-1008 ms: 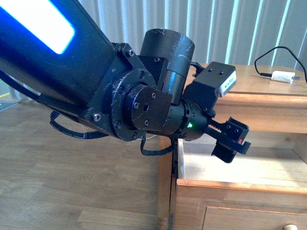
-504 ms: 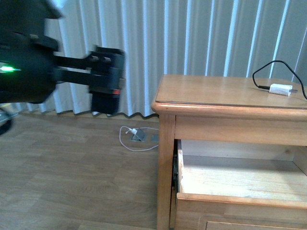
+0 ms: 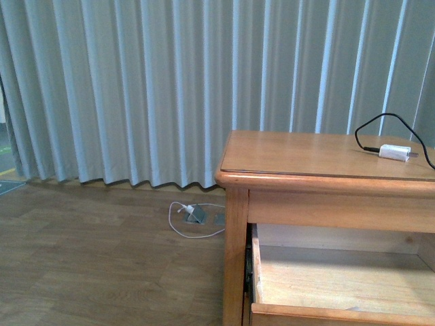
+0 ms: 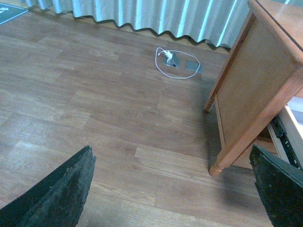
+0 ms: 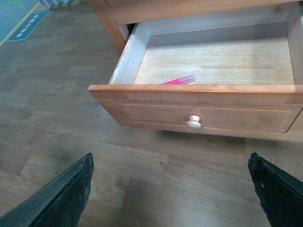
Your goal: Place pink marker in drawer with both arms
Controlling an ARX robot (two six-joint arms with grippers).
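left gripper (image 4: 170, 156) spread wide and empty over the wood floor (image 4: 109, 109) beside the nightstand (image 4: 251, 90), right gripper (image 5: 169, 158) equally wide apart and holding nothing, out in front of the open drawer (image 5: 199, 88), pink marker (image 5: 179, 81) lying inside just behind the front panel, above the round knob (image 5: 193, 122), well apart from both grippers

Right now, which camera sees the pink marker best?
The right wrist view: the marker lies in the open drawer, partly hidden by its front. The front view shows the drawer's inside but only a bit of the marker; the left wrist view shows only the drawer's edge.
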